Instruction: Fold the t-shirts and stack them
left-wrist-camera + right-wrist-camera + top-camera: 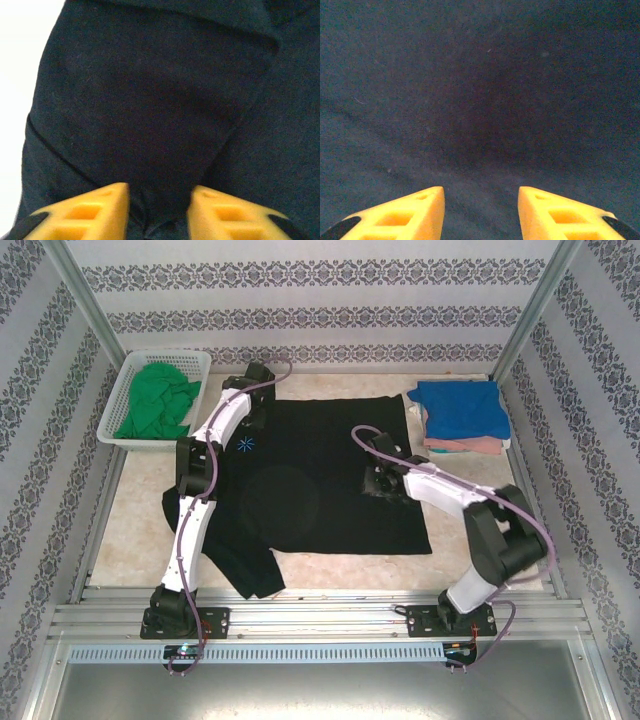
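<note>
Black t-shirt (330,490) spread out, arms covering parts
Right gripper (481,210) sits jaws apart over flat cloth; left gripper (159,210) tips cut off, cloth bunched between, grip unclear.

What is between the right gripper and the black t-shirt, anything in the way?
Nothing visible. The right gripper hangs directly over the black t-shirt, jaws apart, with bare cloth ahead of it.

Overhead view is bright and even, shadows soft. Both my wrist views are dim; my yellow fingers (90,215) blur up close.
</note>
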You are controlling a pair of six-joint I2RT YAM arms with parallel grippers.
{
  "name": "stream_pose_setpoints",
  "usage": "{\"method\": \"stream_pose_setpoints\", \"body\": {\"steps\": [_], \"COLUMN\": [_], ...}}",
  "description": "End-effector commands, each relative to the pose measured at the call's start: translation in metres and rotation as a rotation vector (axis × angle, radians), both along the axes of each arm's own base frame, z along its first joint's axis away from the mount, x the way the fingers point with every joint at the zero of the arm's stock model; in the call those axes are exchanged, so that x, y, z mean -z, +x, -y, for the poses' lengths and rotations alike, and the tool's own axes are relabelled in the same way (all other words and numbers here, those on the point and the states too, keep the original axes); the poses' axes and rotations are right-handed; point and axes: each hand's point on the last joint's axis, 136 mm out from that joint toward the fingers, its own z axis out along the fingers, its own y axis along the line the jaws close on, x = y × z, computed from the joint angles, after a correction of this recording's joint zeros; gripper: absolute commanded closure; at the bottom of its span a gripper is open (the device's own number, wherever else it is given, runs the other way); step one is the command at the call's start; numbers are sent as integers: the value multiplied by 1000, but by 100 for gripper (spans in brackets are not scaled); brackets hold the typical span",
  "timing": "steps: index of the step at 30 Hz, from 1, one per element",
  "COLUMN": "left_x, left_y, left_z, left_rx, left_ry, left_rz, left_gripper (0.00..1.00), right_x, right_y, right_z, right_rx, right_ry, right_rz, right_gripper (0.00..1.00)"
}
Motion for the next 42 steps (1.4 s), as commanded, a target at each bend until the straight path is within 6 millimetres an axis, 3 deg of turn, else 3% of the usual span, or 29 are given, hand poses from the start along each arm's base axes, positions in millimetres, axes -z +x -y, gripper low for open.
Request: {"method": "stream_pose_setpoints", "body": {"steps": [1,5,11,17,21,24,26,28,29,32,35,37,39,42], "left_x": [-12,-45,-72,-82,-88,-100,-114,-130,-139,-159,-162,-150,-126,-85], "left_y": [3,7,9,4,7,10,14,17,16,9,-9,-28,-52,-71], "left_z": [-11,-20,-45,-87,-98,-104,-107,-112,-112,-99,-68,-33,2,44], "left_rx": [-14,-5,-28,-112,-120,-106,-96,-91,-86,-68,-38,13,57,124], "left_ry": [20,49,64,54,24,71,94,124,126,68,-75,-182,-210,-252], "left_rz": [12,65,103,104,125,145,175,208,222,242,199,123,44,25], "left_gripper": [81,100,100,100,100,96,80,58,58,55,55,54,54,53], "right_x": [25,45,44,32,22,16,13,3,-3,-28,-48,-50,-44,-31], "right_y": [-4,-24,-47,-66,-76,-75,-74,-71,-67,-50,-27,-10,6,23], "right_z": [-7,4,37,43,56,69,73,72,69,48,22,6,-3,-14], "right_rx": [-13,37,110,124,149,164,163,149,135,72,-11,-52,-66,-83], "right_ry": [-46,-77,-92,-27,-51,-66,-62,-61,-52,-9,-1,-5,-21,-36], "right_rz": [-57,-121,-145,-144,-134,-129,-128,-110,-91,-5,63,81,68,43], "right_gripper": [58,62,66,70,70,69,69,68,67,64,61,61,60,58]}}
